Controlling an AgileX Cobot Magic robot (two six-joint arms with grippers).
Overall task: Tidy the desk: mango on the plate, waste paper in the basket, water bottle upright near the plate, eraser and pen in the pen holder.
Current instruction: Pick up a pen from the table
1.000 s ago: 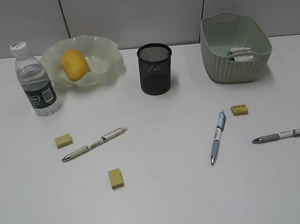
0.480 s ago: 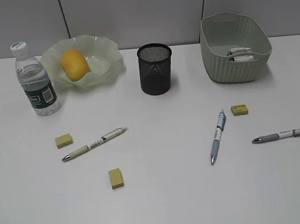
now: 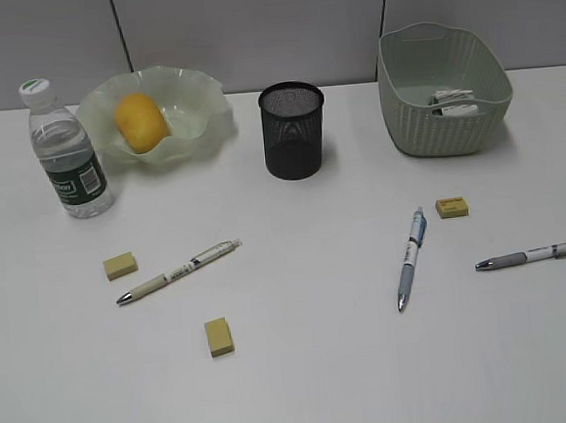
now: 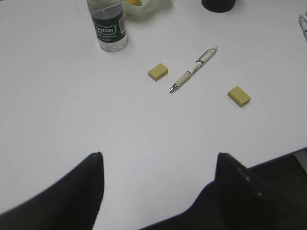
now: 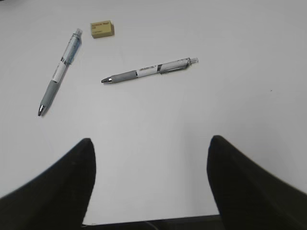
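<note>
Both sets of fingers, left (image 4: 158, 165) and right (image 5: 149, 153), hang spread wide and empty above the surface (image 3: 305, 367). Beyond lie erasers (image 3: 218, 336) and pens (image 3: 411, 257); farthest, the mango (image 3: 141, 122) sits in the plate (image 3: 211, 104).

Light is even and bright from above; the counter (image 3: 305, 367) shows soft short shadows, no glare; wrist views slightly blurred.

Across the back of the tabletop (image 3: 307, 386), the water bottle (image 3: 66, 150) and plate (image 3: 202, 120) at 10 o'clock, pen holder (image 3: 293, 130) at 12 and basket (image 3: 442, 111) at 2 stand upright with open gaps between. Forward, only flat pens and erasers lie scattered.
</note>
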